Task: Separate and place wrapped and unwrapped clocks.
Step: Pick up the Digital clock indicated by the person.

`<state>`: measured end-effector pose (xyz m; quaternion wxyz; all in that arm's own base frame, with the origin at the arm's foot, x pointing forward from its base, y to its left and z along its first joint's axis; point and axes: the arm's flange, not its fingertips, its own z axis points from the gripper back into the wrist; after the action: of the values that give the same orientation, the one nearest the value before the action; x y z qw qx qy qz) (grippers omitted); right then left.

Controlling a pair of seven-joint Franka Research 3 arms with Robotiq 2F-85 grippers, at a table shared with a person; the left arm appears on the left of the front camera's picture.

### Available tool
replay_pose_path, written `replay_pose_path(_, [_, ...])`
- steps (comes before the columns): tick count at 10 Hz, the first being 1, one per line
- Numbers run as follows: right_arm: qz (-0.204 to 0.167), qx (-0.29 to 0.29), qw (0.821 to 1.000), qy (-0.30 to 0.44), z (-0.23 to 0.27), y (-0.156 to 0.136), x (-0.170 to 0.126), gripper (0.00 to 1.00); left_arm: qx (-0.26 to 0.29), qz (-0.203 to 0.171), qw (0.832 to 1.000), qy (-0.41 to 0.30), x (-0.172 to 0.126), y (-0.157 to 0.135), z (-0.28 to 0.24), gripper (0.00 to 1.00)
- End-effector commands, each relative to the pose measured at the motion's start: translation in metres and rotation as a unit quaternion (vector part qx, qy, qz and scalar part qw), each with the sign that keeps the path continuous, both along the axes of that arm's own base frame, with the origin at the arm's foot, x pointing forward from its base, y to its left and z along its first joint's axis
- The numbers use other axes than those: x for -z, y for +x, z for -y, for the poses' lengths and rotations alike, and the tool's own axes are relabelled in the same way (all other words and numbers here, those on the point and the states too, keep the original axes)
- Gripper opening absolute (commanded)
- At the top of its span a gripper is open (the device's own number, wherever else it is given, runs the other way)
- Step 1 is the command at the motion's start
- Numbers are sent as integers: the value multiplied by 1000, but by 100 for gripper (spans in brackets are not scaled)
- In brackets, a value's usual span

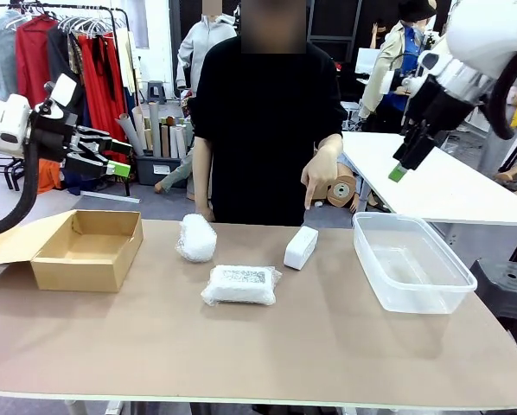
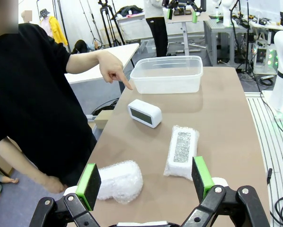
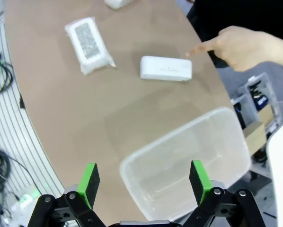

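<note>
Plainly the hand (image 1: 319, 175) points at the bare clock (image 1: 301, 247). With left gripper (image 2: 146, 180) and right gripper (image 3: 144, 177) both spread and empty, the right should straddle its narrow sides.

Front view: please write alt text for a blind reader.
A person's hand points down at a bare white rectangular clock on a brown table, beside two white plastic-wrapped bundles, one rounded, one flat. An open cardboard box sits left, a clear plastic tub right; the left end effector and right end effector hang open, raised.

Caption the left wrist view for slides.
Open left gripper faces rounded plastic-wrapped white bundle, flat wrapped bundle; person's hand points at bare white rectangular clock.
</note>
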<state>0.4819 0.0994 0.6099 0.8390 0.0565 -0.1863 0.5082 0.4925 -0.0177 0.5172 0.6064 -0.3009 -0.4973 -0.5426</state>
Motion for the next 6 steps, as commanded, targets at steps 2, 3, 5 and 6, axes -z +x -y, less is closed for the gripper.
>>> replay_pose_path(2, [6,154,988,-18,-78,2,17,100,-5,3,1000,2,-2,-2,0,100])
replay_pose_path(3, [-15,211,977,-37,-95,1,31,100,-5,3,1000,2,-2,-2,0,100])
replay_pose_path(5, [-54,298,951,-61,-120,6,58,100,-5,3,1000,2,-2,-2,0,100])
replay_pose_path(6, [-59,339,938,-48,-125,15,71,100,-5,3,1000,2,-2,-2,0,100])
